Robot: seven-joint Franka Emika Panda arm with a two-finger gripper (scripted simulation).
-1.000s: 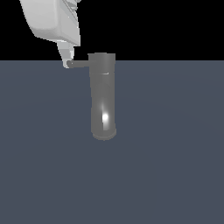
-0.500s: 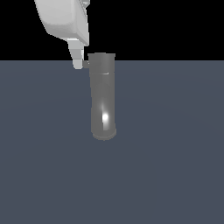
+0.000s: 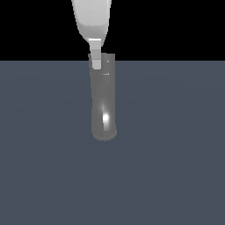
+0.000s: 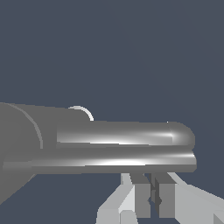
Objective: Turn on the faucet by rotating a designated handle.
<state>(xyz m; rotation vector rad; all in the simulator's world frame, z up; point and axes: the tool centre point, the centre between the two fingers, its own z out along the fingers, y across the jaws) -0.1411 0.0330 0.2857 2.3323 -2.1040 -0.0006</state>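
Now pushing the handle round.
Gripper [image 3: 96, 59], fingers nearly together and gripping nothing, is pressing at the faucet [image 3: 103, 101] top; handle visible in the wrist view; next likely calling for more sweep.

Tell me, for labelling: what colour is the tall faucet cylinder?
Glossy grey metallic faucet cylinder, clearest in the exterior view.

The faucet [image 3: 103, 99] stands upright on the floor [image 3: 176, 154], about midway across the exterior view. The gripper [image 3: 96, 61] hangs directly above it, its fingers [image 3: 96, 60] overlapping the faucet's top, toward the exterior view's left of it. In the wrist view, the fingertips [image 4: 142, 192] sit just beside the faucet [image 4: 113, 146]; contact cannot be judged.
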